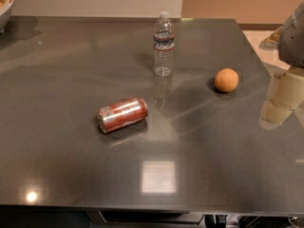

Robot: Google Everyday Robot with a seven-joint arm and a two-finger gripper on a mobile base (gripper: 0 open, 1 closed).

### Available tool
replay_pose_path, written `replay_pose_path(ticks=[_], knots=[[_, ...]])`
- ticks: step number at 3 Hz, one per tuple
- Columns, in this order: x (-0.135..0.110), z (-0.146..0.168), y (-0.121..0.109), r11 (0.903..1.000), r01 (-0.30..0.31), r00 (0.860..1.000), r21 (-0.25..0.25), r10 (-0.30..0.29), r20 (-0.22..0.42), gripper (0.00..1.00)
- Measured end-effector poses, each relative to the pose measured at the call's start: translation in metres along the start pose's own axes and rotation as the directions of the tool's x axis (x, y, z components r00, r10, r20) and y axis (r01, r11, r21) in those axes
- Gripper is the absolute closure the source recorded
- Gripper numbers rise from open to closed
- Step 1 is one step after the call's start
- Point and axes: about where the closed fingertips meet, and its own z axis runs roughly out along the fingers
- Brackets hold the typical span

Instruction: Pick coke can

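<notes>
Broadly, the dark table [71,175] holds everything. The tool [295,37] shows partly at the right edge, its jaws fully open. The coke can [122,114] lies on its side left of centre, near the upright bottle [163,44]; a nudge could roll it away. It is red with silver ends.

Red coke can [122,114], orange fruit [226,80], cream pincer [276,109] at right edge

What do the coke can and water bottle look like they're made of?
The coke can: likely painted metal, glossy red, silver end. The water bottle: clear, probably plastic; the table shows through. The gripper hangs at the right edge, apart from both.
</notes>
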Motion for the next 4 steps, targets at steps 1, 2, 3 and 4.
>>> replay_pose_path(ticks=[1,2,3,4], knots=[[0.000,0.000,0.000,1.0000,0.000,1.000,0.000,0.000,0.000,0.00],[-0.020,0.001,-0.001,0.9963,0.083,0.996,-0.024,-0.082,0.024,0.00],[-0.059,0.013,0.002,0.9777,0.202,0.977,-0.057,-0.198,0.075,0.00],[-0.100,0.029,0.013,0.9446,0.317,0.944,-0.084,-0.307,0.121,0.00]])
